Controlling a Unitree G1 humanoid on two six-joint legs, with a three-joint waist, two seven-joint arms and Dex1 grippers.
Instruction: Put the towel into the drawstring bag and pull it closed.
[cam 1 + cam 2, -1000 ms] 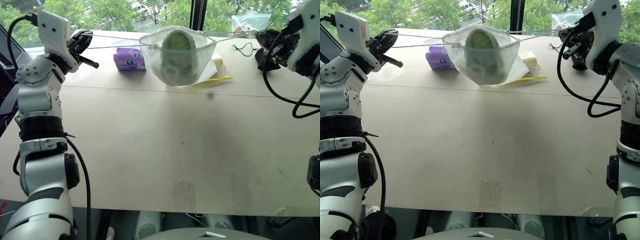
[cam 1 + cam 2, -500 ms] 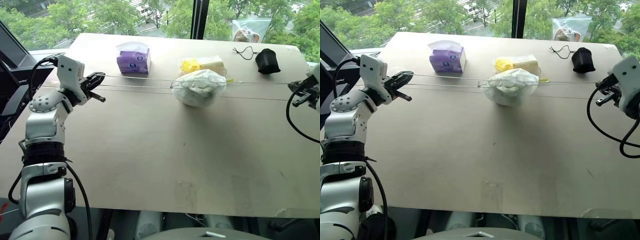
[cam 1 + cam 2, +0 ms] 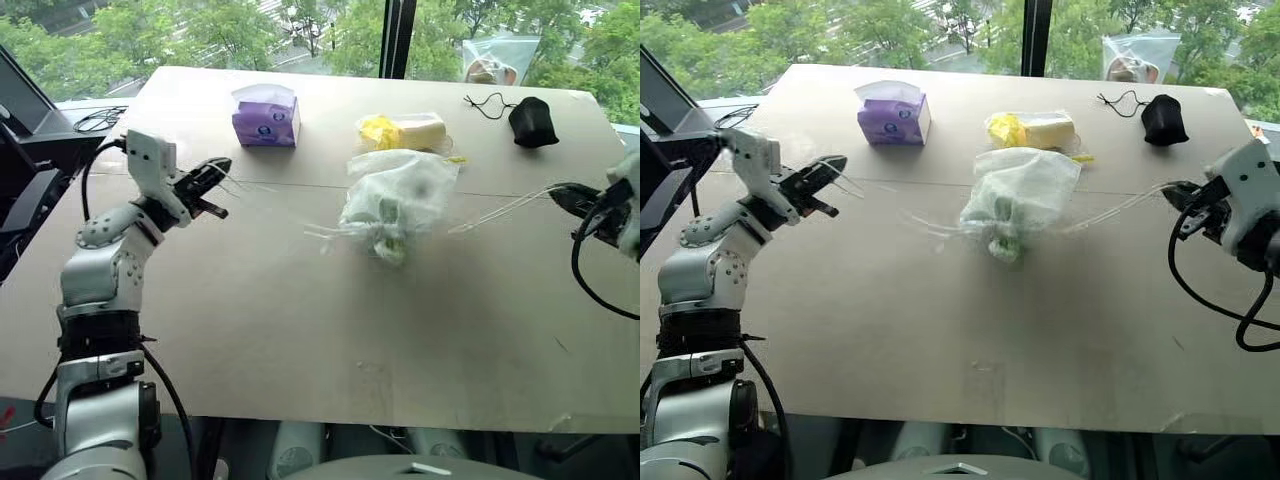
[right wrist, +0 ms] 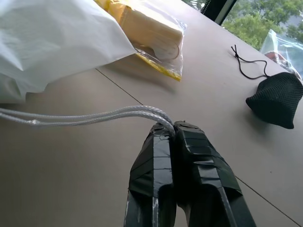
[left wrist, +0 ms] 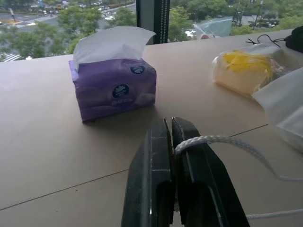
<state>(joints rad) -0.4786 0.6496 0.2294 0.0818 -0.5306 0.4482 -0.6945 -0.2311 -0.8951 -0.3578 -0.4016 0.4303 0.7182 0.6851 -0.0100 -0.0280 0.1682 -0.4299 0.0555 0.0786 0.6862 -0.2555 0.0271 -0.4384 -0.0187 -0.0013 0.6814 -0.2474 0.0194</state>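
A pale wooden bench (image 3: 300,330) stands before a window with green trees beyond. Near its middle lies the drawstring bag (image 3: 395,200), milky and crumpled, its gathered mouth toward the near edge, and the pale green towel (image 3: 388,222) shows faintly through the plastic inside it. White cords (image 4: 94,115) run out from the bag to either side, hanging slack. The left gripper (image 5: 171,127) has its black fingers (image 5: 152,156) pressed together on one cord, out toward the bench's left side; the right gripper (image 4: 173,128) has its fingers (image 4: 201,161) likewise clamped on the doubled cord at the right edge. Just behind the bag lies a clear zip bag with yellow contents (image 3: 405,130). Farther left stands a purple tissue box (image 5: 113,85), and at the far right corner a small black pouch (image 3: 532,120) with a black cord.
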